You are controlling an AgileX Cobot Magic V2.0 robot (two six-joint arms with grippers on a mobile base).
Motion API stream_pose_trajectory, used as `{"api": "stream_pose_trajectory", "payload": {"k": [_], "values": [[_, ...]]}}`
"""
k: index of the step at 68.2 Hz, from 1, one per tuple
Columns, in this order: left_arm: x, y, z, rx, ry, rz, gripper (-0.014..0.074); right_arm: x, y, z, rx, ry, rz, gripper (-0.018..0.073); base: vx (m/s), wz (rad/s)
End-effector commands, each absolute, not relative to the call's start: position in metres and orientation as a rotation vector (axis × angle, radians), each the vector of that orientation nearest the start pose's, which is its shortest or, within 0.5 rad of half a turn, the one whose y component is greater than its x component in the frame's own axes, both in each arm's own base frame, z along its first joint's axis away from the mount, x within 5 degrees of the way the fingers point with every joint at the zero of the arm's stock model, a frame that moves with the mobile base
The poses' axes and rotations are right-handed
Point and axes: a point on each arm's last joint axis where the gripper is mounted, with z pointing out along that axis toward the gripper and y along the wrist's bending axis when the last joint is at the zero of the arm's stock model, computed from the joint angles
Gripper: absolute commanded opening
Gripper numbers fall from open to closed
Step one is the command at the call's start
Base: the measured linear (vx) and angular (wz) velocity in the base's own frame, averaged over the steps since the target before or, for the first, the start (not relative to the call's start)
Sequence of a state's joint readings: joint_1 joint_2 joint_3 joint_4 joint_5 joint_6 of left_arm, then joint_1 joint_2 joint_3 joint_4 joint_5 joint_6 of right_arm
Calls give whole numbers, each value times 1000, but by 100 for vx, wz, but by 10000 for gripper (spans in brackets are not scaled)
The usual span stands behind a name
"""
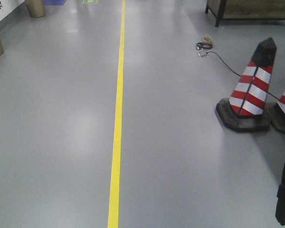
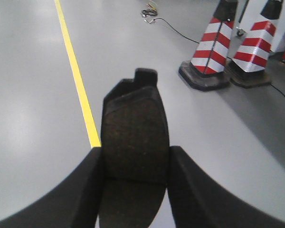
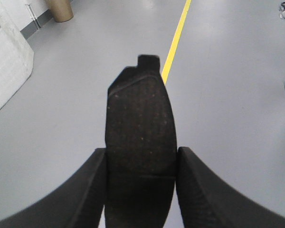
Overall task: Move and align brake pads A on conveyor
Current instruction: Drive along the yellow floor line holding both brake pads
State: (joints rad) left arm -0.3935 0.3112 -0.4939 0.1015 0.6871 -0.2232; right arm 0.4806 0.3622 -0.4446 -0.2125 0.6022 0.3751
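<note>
Brake pads A are off the conveyor, which we cannot see. Below us lies the grey floor [image 1: 52, 118] with its yellow line [image 1: 118, 118] and two striped cones [image 2: 210, 45]. Our left gripper [image 2: 135, 164] has its jaws closed on one brake pad [image 2: 133, 128]; our right gripper [image 3: 141, 164] likewise clamps another pad [image 3: 140, 118].

Grey floor [image 1: 52, 118] carries a yellow line [image 1: 118, 118], 2 striped cones [image 2: 209, 45], and probably a cable [image 1: 213, 56].
</note>
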Motion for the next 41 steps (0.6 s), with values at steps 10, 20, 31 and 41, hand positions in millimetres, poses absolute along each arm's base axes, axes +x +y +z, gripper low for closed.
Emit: {"api": "stream_pose_trajectory", "payload": {"k": [10,20,31,41], "values": [[62,-20,314,199,1875,-318,-6,74,27,304,-220,1874,333,-4,70,7],[62,-20,314,199,1875,-318,-6,74,27,304,-220,1874,333,-4,68,4],[62,-20,314,199,1875,-318,-6,74,27,304,-220,1874,333,-4,67,2],[62,-20,314,199,1875,-318,-6,74,27,304,-220,1874,333,-4,65,1]]}}
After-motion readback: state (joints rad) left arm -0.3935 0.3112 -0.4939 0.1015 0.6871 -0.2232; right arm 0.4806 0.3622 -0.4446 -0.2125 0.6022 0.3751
